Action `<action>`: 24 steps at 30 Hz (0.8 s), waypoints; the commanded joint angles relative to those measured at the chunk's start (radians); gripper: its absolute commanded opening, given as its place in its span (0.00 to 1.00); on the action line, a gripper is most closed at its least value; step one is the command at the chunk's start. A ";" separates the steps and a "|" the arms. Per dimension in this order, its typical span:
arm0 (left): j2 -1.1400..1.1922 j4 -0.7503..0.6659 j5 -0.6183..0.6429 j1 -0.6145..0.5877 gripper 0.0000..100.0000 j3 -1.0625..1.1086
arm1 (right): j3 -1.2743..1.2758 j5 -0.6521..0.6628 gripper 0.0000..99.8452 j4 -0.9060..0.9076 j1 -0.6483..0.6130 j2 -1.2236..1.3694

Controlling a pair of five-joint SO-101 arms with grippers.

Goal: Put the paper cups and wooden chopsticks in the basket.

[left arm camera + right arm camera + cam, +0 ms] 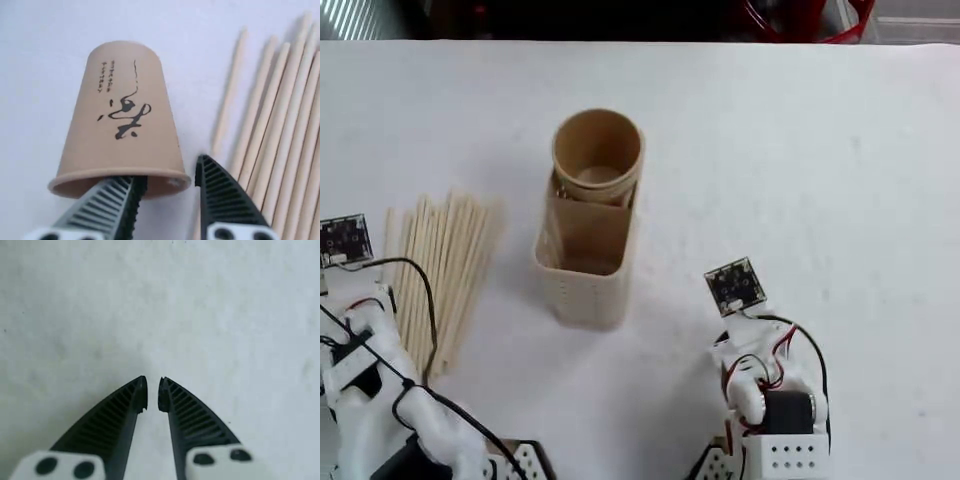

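Left fingers [220,200] parted astride rim of paper cup [125,115] beside wooden chopsticks [280,125]; right fingers [185,415] nearly closed, empty. We judge stacked cups [597,150] in basket [582,295] done, this cup and chopsticks pending

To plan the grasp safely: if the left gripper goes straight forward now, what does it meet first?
Probably the paper cup lying on its side, rim toward the left gripper; the chopsticks lie beside that line.

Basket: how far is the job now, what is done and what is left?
Done: a paper cup stands in the basket. In hand: the left gripper, jaws open, is at the rim of a second cup lying on its side. Left: that cup and the chopsticks on the table.
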 commanded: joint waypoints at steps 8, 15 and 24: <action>-0.019 -0.037 0.015 0.033 0.17 -0.002 | 0.009 0.006 0.05 0.005 0.012 -0.007; -0.019 -0.037 0.086 0.056 0.17 -0.002 | 0.009 0.006 0.05 0.005 0.012 -0.007; -0.018 -0.038 0.124 0.059 0.17 -0.008 | 0.009 0.006 0.05 0.005 0.012 -0.007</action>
